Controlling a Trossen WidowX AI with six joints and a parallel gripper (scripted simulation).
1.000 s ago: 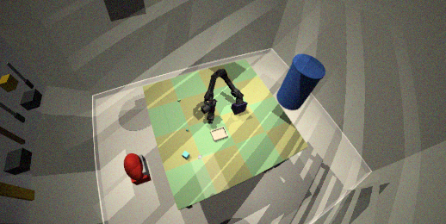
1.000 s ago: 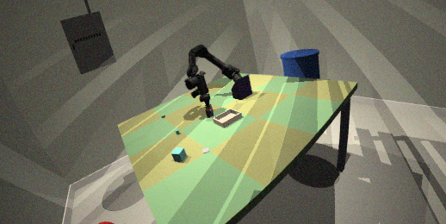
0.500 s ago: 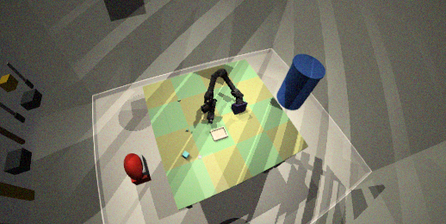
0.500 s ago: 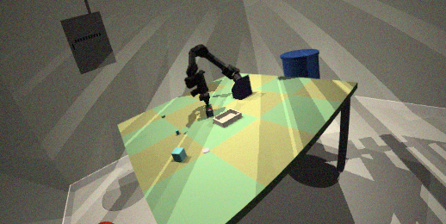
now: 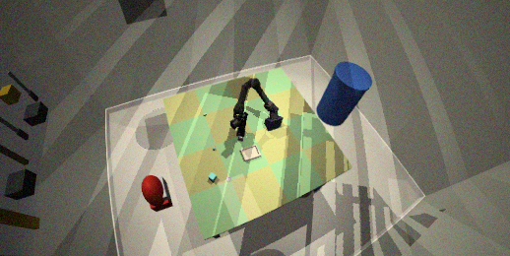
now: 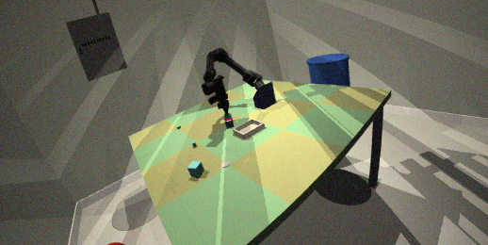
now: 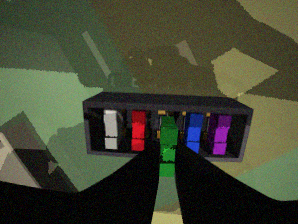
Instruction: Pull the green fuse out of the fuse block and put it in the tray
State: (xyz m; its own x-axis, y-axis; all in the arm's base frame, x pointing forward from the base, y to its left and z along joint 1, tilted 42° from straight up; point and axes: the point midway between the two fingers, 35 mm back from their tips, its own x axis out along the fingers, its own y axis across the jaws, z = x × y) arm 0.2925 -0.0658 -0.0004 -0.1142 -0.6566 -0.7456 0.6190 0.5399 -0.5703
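Far left from above, off the tabletop, a red rounded object. Next, on the chequered tabletop, a teal cube, then a small pale piece. Farther right, reaching down over the dark fuse block: the gripper, clenched on the green fuse. Across the block in the wrist view, left to right: white fuse, red fuse, green fuse pinched between the fingers and raised above its slot, overlapping the block's near edge in the picture, then blue fuse and purple fuse, both seated. Impossible to tell from here whether clear of the block by much. Just right of the block in the exterior view, the shallow tray, without the green fuse. Beyond, the arm's dark base; farthest right, off the tabletop, a big blue cylinder
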